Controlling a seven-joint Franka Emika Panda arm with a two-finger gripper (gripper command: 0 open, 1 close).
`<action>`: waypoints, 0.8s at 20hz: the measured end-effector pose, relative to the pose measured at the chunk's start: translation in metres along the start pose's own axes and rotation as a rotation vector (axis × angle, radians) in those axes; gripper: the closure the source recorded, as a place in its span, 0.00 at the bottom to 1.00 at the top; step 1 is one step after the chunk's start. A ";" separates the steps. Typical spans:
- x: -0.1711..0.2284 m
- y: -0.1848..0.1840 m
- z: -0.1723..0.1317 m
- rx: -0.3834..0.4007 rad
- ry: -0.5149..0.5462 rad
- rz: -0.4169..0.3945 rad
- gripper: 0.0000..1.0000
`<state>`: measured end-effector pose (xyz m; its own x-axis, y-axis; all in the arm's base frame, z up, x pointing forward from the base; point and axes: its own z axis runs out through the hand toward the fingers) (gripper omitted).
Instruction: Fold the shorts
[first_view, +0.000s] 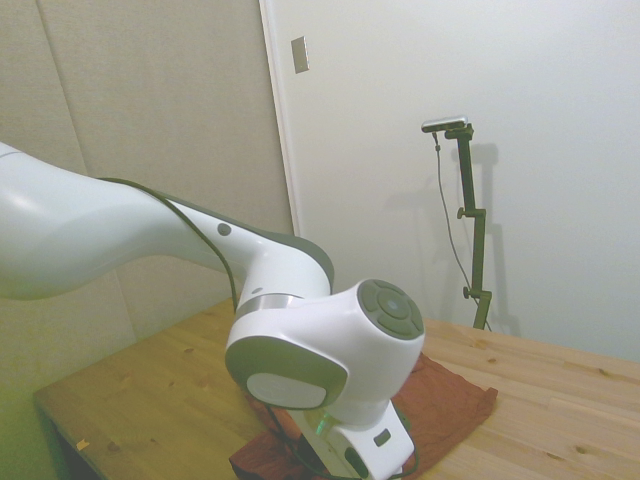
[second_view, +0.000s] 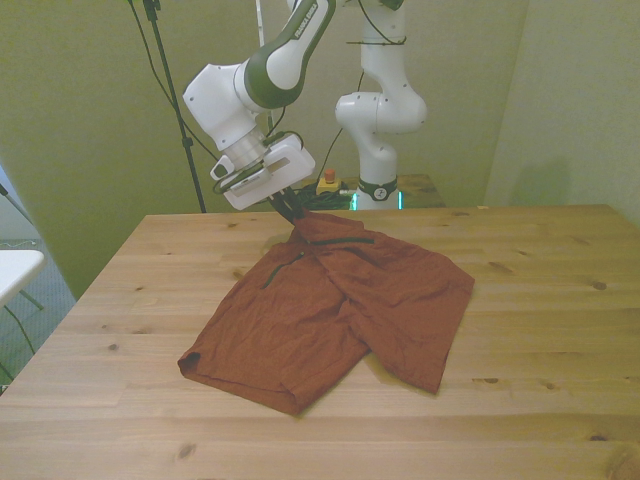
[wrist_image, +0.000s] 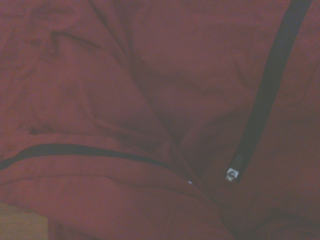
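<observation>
One pair of shorts (second_view: 335, 305) lies spread on the desk (second_view: 540, 290), your pincer (second_view: 292, 212) at their far waistband edge. Whether its fingers have closed on cloth, you cannot tell. Before lifting, confirm a firm pinch, then carry that edge low across the shorts.

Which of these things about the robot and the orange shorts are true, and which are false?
1. The rust-orange cloth shorts lie on the wooden table. True.
2. The shorts are folded into a neat square. False: they lie spread out and wrinkled.
3. The white robot arm's tool is at the shorts' far edge. True.
4. The shorts have dark trim. True.
5. The shorts hang off the table's edge. False: they lie wholly on the tabletop.
</observation>
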<state>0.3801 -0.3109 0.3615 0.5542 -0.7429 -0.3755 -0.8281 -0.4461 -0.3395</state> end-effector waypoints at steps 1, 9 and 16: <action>0.004 0.002 0.001 0.000 -0.012 -0.001 0.00; 0.019 0.006 0.009 -0.020 -0.037 0.013 0.00; 0.020 0.007 0.012 -0.022 -0.043 0.015 0.00</action>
<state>0.3865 -0.3231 0.3417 0.5440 -0.7279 -0.4173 -0.8380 -0.4462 -0.3141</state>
